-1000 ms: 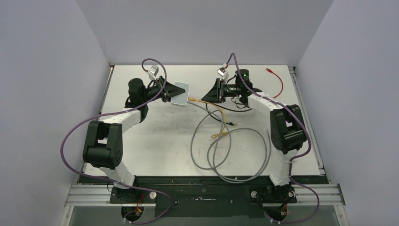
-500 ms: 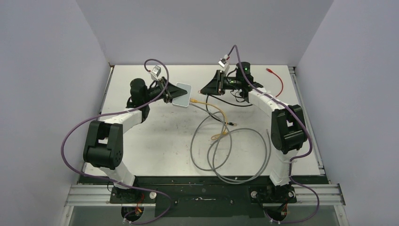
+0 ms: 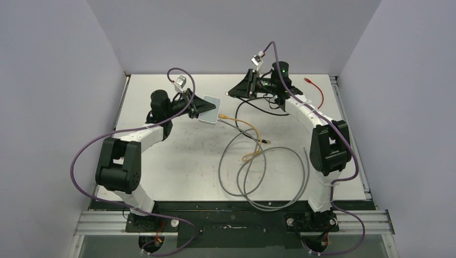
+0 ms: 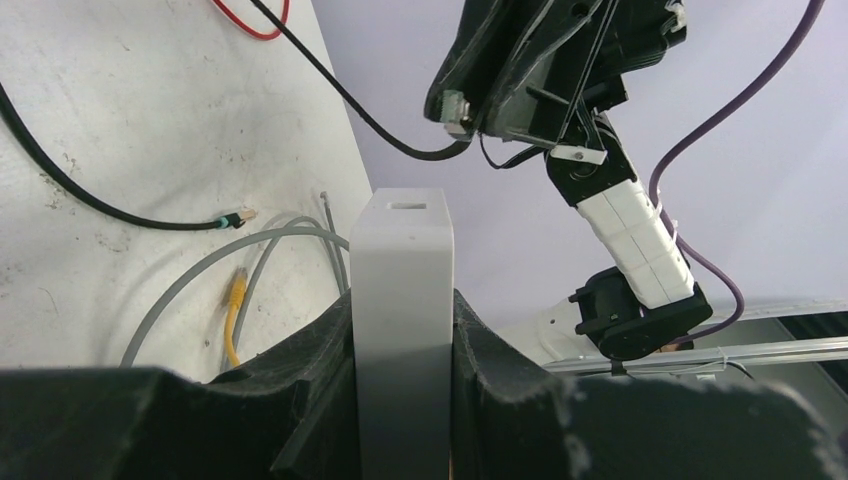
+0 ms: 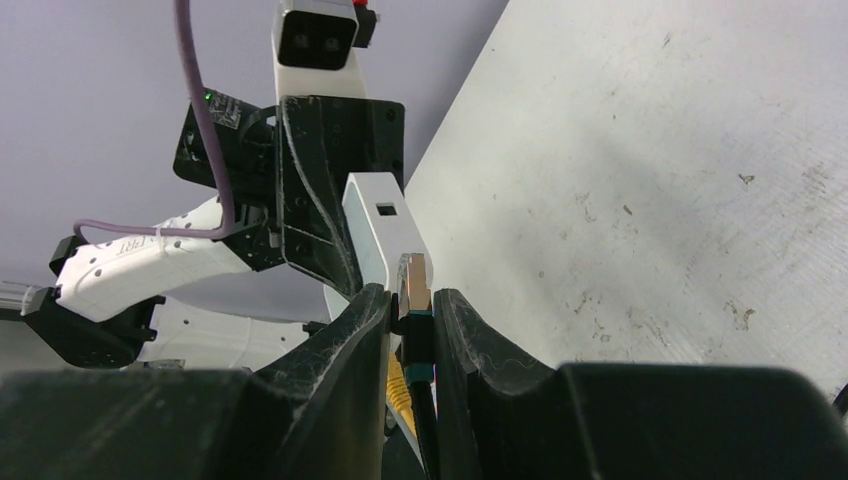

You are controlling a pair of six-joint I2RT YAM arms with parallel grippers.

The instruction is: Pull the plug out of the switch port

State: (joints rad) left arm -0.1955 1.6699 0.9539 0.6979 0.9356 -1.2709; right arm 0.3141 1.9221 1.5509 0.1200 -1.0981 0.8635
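The light-grey switch (image 3: 209,109) is held off the table on its narrow edge by my left gripper (image 3: 200,106), which is shut on its flat sides; it fills the middle of the left wrist view (image 4: 402,270). My right gripper (image 3: 230,92) is shut on the plug (image 5: 414,283) of a black cable (image 3: 257,109), clear of the switch and further back. The left wrist view shows that plug (image 4: 455,104) in the air above the switch. In the right wrist view the switch (image 5: 378,225) stands just beyond the plug. A yellow plug (image 3: 226,116) and a grey cable (image 3: 231,124) lie at the switch's socket edge.
Grey cable loops (image 3: 258,180) and a yellow cable (image 3: 253,145) lie at the middle of the table (image 3: 161,161). The black cable's other end (image 3: 263,141) lies beside them. A red cable (image 3: 318,94) lies at the back right. Walls close in on three sides.
My right gripper has moved back and up, away from the switch, with the black plug in it. The left gripper has shifted the switch slightly right.
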